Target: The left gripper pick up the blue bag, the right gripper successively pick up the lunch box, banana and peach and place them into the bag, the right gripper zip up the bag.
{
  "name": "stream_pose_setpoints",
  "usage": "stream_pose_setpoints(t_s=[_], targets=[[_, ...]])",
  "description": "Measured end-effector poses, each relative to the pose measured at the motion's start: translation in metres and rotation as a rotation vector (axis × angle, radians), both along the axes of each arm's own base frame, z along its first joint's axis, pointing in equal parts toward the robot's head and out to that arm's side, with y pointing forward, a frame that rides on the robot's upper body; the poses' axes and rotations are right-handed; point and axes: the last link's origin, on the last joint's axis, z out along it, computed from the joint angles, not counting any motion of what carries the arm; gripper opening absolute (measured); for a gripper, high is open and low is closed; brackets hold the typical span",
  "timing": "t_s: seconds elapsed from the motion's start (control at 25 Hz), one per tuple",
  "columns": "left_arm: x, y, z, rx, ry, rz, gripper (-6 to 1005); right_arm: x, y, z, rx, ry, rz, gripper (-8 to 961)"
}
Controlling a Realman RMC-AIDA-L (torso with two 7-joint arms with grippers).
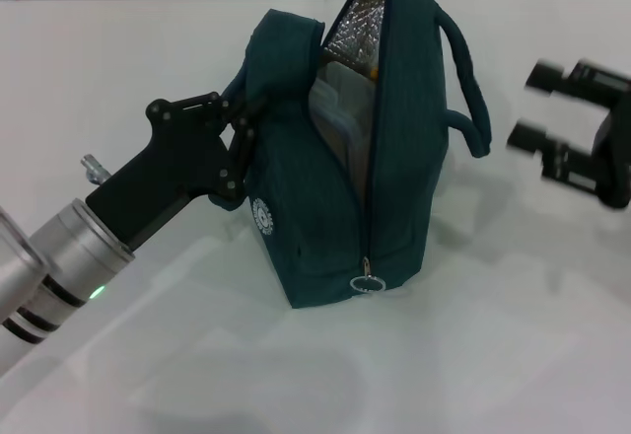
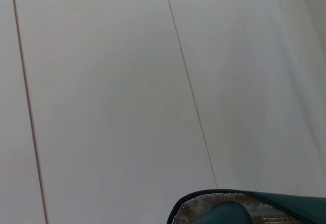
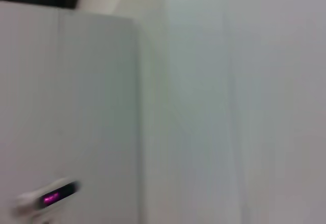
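The bag (image 1: 325,227) stands on the white table (image 1: 493,355) near the middle of the head view, its mouth gaping toward twelve o'clock with the foil lining (image 1: 357,25) showing. Inside, against the near wall, sits the box (image 1: 335,123), its clear lid edge plain to see; a small spot of yellow-orange shows just above it, perhaps the banana, but too little is visible to be sure. No peach can be seen, either in the bag or on the table, so it may lie deeper in the bag. The zip is undone: its ring pull (image 1: 368,282) hangs at the bottom end of the track, at about six o'clock on the bag.

The left gripper (image 1: 237,148) comes in from eight o'clock and its fingers are clamped on the bag's left side, propping it upright. The left wrist view shows only the bag's rim (image 2: 285,199) and a sliver of lining.

The right gripper (image 1: 542,108) hovers at three o'clock, apart from the bag and clear of the handle (image 1: 471,79), its fingers spread and holding nothing.

By my reading, the bag is held and the box is packed. With no fruit left on the table, loading looks finished or nearly so. What remains is the zip: the right gripper must take the ring pull and draw it up the track.
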Motion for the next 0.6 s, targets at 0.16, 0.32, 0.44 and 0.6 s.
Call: stream_pose_setpoints(t_s=[0.16, 0.32, 0.44, 0.6], targets=[[0.001, 0.001, 0.0, 0.0, 0.002, -0.001, 47, -0.003, -0.009, -0.016, -0.182, -0.142, 0.099, 606], [0.003, 0.004, 0.0, -0.001, 0.003, -0.01, 48, -0.007, -0.008, -0.035, -0.372, -0.292, 0.126, 598], [0.005, 0.005, 0.0, -0.001, 0.003, -0.015, 48, -0.009, -0.004, -0.052, -0.449, -0.376, 0.103, 576], [0.006, 0.006, -0.001, -0.002, 0.004, -0.019, 48, -0.011, 0.003, -0.072, -0.495, -0.469, 0.037, 555]])
